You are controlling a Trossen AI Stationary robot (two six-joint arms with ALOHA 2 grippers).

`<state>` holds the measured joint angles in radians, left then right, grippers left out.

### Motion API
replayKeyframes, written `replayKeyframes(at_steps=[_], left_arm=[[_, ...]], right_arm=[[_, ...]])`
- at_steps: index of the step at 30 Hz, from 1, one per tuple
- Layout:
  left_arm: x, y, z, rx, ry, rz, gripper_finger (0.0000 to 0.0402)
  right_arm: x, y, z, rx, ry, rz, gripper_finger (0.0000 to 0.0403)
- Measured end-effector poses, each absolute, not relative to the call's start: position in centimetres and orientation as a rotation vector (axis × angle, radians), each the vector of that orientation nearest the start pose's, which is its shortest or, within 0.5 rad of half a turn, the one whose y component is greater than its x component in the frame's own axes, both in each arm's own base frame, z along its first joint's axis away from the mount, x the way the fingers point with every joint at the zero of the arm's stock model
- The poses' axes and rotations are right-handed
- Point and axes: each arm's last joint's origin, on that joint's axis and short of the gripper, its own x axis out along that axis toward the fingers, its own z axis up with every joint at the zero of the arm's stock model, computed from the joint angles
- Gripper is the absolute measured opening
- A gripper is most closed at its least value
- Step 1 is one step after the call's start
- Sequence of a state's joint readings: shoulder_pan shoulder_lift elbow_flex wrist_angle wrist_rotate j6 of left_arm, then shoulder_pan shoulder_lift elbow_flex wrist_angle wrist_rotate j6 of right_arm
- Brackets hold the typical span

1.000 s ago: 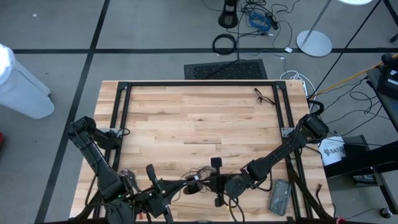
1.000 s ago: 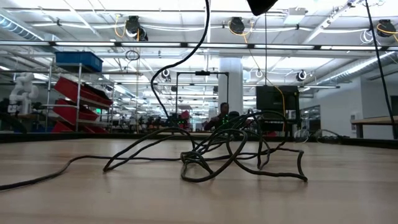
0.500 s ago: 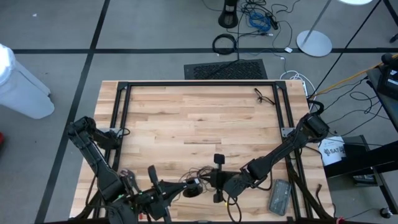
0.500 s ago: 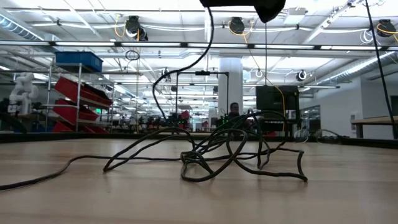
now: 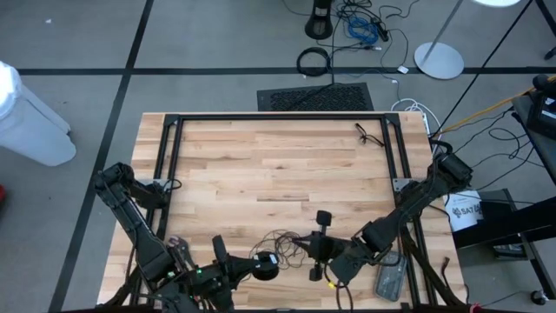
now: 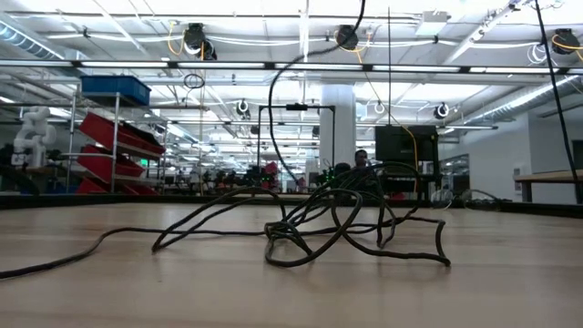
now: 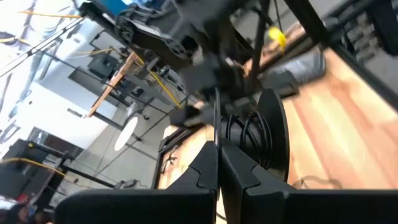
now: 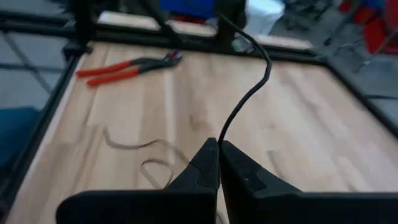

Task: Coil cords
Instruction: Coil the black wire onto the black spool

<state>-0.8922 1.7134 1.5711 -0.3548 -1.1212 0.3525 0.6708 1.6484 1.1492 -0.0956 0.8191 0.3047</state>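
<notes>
Pinching the thin black cord at the tabletop's near edge: right end effector clamped shut on one strand, left end effector closed on the rim of the round puck. Loose tangle lying between them; red pliers well apart.

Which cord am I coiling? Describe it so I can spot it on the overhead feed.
On the wooden table, look to the middle of the edge at the overhead picture's bottom. The thin black cord lies there in loose loops. Unlike the small black tangle at the far right corner, it ends in a small round dark puck.
</notes>
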Motion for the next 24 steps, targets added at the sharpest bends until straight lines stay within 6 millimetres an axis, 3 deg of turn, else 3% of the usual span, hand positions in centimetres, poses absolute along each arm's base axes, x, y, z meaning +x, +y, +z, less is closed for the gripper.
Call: replayKeyframes(at_steps=[14,24], left_arm=[[25.7,-27.7,34.7,0.805,0.335,0.167,0.0002],[25.6,-27.4,34.8,0.828,0.333,0.277,0.0002]], right_arm=[[28.4,22.0,26.6,-0.11,0.333,-0.136,0.0],[27.6,24.4,29.7,-0.062,0.248,-0.053,0.0]])
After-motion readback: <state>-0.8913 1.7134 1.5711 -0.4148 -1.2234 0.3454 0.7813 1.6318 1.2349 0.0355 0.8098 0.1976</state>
